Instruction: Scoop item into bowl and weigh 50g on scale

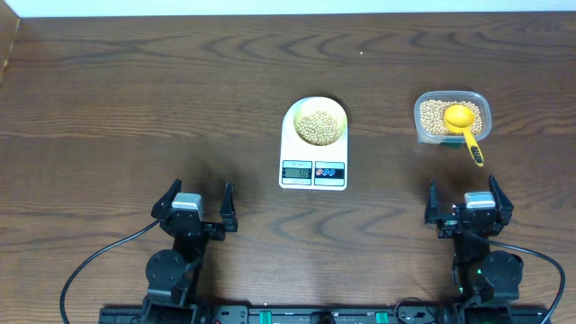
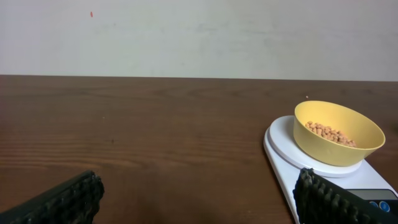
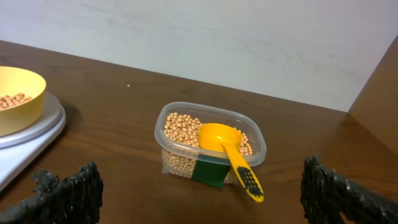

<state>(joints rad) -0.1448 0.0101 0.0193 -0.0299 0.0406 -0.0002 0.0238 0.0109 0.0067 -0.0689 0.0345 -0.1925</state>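
A pale yellow bowl (image 1: 317, 122) (image 2: 337, 132) (image 3: 17, 97) holding tan beans (image 1: 318, 127) (image 2: 329, 133) stands on the white scale (image 1: 313, 166) (image 2: 281, 140) (image 3: 25, 142) at mid-table. More beans (image 1: 436, 113) (image 3: 179, 127) fill a clear tub (image 1: 424, 126) (image 3: 210, 144) to the right, with a bright yellow scoop (image 1: 463, 122) (image 3: 227, 147) resting in it, handle over the near rim. My left gripper (image 1: 194, 206) (image 2: 200, 202) hangs open near the front edge, left of the scale. My right gripper (image 1: 463, 202) (image 3: 205, 193) is open too, just in front of the tub. Neither holds anything.
Dark wooden table (image 1: 135, 99) spreads around these things. A pale wall (image 2: 186, 31) stands behind the far edge. Black cables (image 1: 85, 265) trail from the grippers' wrists at the front.
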